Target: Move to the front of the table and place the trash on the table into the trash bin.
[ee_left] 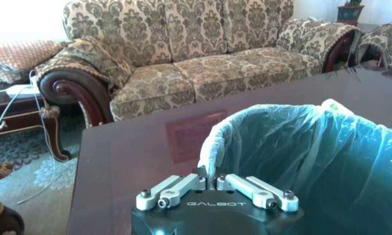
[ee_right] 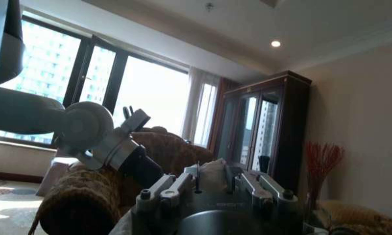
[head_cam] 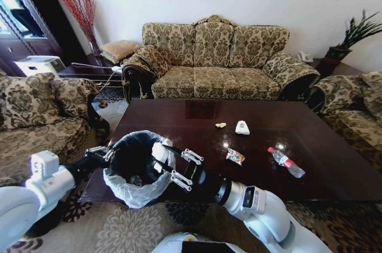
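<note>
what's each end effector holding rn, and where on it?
Left end effector is shut on the trash bin, gripping the bag-lined rim on its side. Right end effector is at the opposite rim, holding something white; what it is is unclear.

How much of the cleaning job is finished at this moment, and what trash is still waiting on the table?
Done: the robot is at the table, and something small lies in the bin. In hand: the left tool is shut on the bin's rim; the right tool is over the bin with a white piece between its fingers. Left: a small yellowish scrap, a white packet, a colourful wrapper and a red-capped bottle.
</note>
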Motion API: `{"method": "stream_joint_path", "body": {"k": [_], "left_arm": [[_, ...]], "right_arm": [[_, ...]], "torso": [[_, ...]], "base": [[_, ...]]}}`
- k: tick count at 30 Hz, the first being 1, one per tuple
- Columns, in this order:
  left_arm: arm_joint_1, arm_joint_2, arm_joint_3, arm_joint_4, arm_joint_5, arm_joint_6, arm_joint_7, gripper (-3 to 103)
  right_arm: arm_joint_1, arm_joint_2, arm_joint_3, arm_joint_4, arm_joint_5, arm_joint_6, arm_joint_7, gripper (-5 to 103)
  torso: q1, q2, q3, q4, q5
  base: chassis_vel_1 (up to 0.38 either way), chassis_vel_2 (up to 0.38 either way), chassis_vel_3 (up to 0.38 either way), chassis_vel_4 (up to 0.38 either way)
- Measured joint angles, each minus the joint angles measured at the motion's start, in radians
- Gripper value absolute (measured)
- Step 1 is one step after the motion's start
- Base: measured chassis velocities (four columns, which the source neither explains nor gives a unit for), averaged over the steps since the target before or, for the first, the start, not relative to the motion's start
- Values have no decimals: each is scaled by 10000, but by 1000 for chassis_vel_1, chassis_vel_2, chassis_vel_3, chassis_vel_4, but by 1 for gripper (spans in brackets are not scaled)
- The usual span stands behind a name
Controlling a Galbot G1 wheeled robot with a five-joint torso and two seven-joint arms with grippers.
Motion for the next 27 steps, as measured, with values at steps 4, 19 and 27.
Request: {"method": "stream_joint_path", "body": {"k": [4,19,27], "left_arm": [[3,-73,51,0,82,-93,72,1],[-482,2255,179,1,-1471,-1057,213,1],[-2112,5607,1896,903,-2419,-1521,522,1]], "right_arm": [[-81,-20,-29,17,29,73,51,10],[303,44,-8,-148,636,17,1410,52],[951,-160,404,-474,1510,22,2181,79]], "torso": [[0,0,0,1,0],[0,0,1,2,1],[2,-1,3,-5,0]], "base": [[0,0,0,0],[0,0,0,0],[0,0,0,0]]}}
